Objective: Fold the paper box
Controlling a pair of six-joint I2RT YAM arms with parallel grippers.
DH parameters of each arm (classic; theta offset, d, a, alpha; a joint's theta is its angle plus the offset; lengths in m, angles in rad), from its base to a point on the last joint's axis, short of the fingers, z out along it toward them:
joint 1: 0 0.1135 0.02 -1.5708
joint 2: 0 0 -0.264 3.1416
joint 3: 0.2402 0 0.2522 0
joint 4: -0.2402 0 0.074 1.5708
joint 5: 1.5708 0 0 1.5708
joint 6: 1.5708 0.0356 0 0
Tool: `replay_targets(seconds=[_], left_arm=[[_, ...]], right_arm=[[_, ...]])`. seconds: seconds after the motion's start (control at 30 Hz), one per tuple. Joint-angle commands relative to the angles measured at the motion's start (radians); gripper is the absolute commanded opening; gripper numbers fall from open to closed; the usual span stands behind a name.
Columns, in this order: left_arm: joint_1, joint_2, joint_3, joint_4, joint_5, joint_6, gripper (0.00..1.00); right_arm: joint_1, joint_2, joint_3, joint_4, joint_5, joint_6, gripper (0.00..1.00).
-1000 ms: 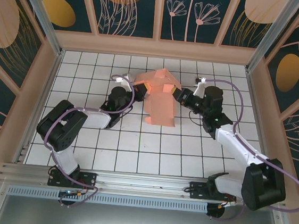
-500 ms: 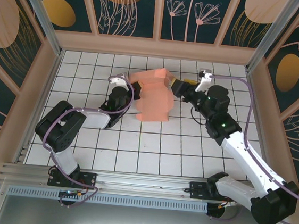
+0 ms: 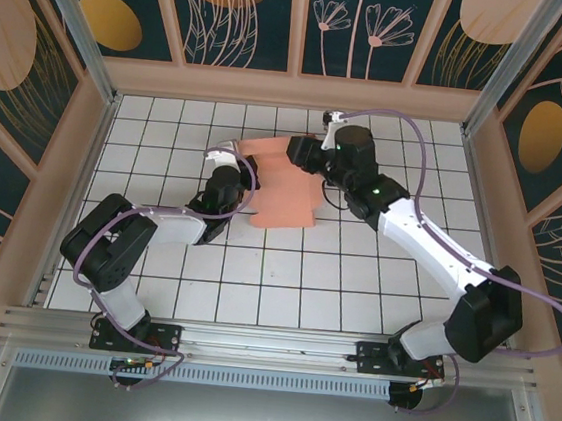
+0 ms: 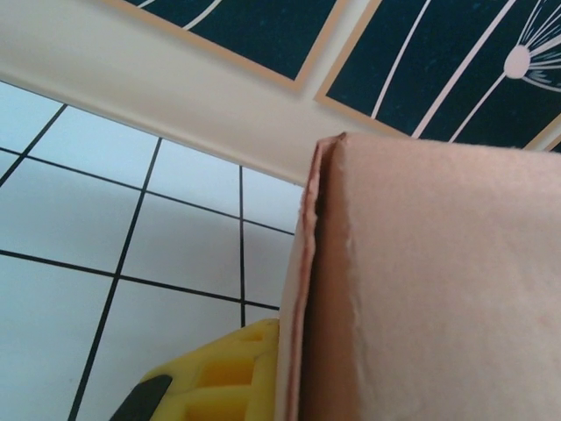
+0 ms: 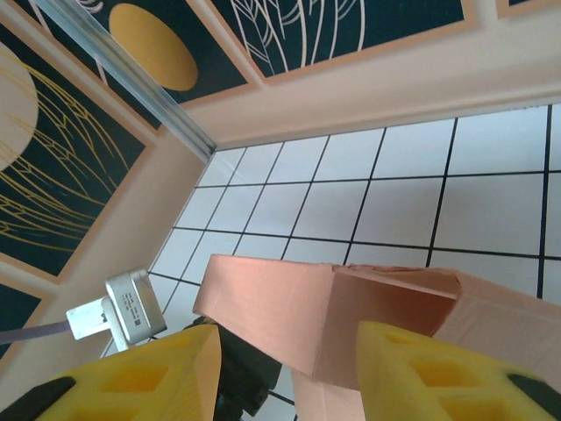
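Top external view: the left gripper [image 3: 245, 174] pinches the paper box [image 3: 285, 196] by its left edge, and the right gripper [image 3: 292, 154] hangs open over its far edge. A careless push could crumple the thin card.

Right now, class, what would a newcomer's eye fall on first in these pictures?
The salmon-pink box, partly folded, lies toward the back of the white gridded table and draws the eye first. The left gripper pinches its left edge, and the right gripper hangs open at its far edge.
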Motion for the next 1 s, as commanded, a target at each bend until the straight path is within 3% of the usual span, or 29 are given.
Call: replay_targets(seconds=[0.0,0.23,0.37,0.47,0.5,0.6,0.67,0.73,0.97], left_arm=[[-0.004,-0.032,-0.002,0.02,-0.021,0.019,0.0],[-0.005,-0.038,0.003,0.013,-0.027,0.003,0.0],[-0.005,-0.038,0.011,0.004,-0.025,-0.015,0.0],[-0.004,-0.038,0.021,-0.002,-0.02,-0.022,0.0],[-0.005,-0.036,0.025,-0.008,-0.018,-0.025,0.0],[-0.004,-0.033,0.027,-0.011,-0.019,-0.029,0.0],[-0.006,-0.036,0.024,-0.016,-0.025,-0.03,0.0],[-0.004,-0.042,0.014,-0.009,-0.031,-0.032,0.0],[-0.004,-0.056,0.008,-0.01,-0.031,-0.024,0.0]], right_arm=[[-0.004,0.033,0.057,-0.034,-0.011,0.04,0.42],[-0.01,0.085,0.082,-0.056,-0.051,0.054,0.39],[-0.012,0.084,0.08,-0.071,-0.055,0.052,0.21],[-0.012,0.079,0.073,-0.072,-0.065,0.051,0.01],[-0.011,0.078,0.073,-0.072,-0.072,0.051,0.0],[-0.01,0.059,0.058,-0.056,-0.076,0.046,0.03],[-0.011,0.051,0.062,-0.073,-0.05,0.042,0.25],[-0.013,0.046,0.06,-0.086,-0.024,0.04,0.36],[-0.016,0.064,0.055,-0.106,0.015,0.043,0.39]])
